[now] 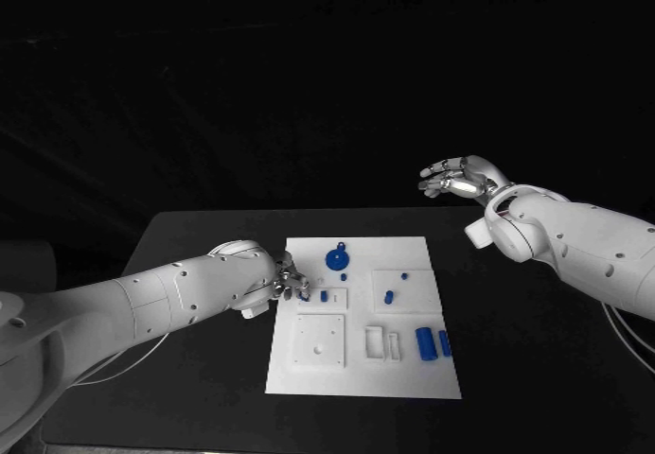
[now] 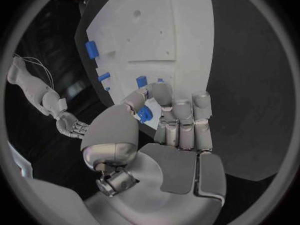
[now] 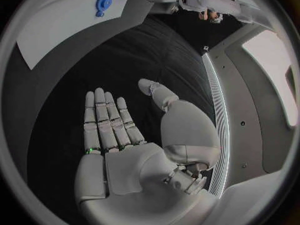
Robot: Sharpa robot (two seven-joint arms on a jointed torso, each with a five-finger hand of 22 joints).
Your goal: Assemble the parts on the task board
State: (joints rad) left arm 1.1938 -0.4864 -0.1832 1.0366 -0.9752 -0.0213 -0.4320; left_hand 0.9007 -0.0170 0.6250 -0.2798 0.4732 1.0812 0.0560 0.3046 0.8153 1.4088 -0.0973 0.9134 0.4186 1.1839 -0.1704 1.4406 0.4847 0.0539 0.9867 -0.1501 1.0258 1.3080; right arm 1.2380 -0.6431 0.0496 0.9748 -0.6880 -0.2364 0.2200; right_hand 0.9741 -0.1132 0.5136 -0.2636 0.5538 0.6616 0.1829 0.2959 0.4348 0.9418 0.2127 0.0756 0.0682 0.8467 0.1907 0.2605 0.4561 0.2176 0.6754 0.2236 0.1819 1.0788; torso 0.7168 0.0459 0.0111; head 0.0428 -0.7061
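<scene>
I see my left hand [image 1: 284,280] at the left edge of the flat white task board [image 1: 410,374], mid-frame on the black table [image 1: 191,232]. From the wrist, its thumb and a finger pinch a small blue block [image 2: 144,114]. My right hand [image 1: 462,177] hangs in the upper right, well apart from the board, fingers spread and holding nothing. A round blue disc part [image 1: 336,256] lies near the board's top; two blue cylinders [image 1: 434,342] lie lower right.
</scene>
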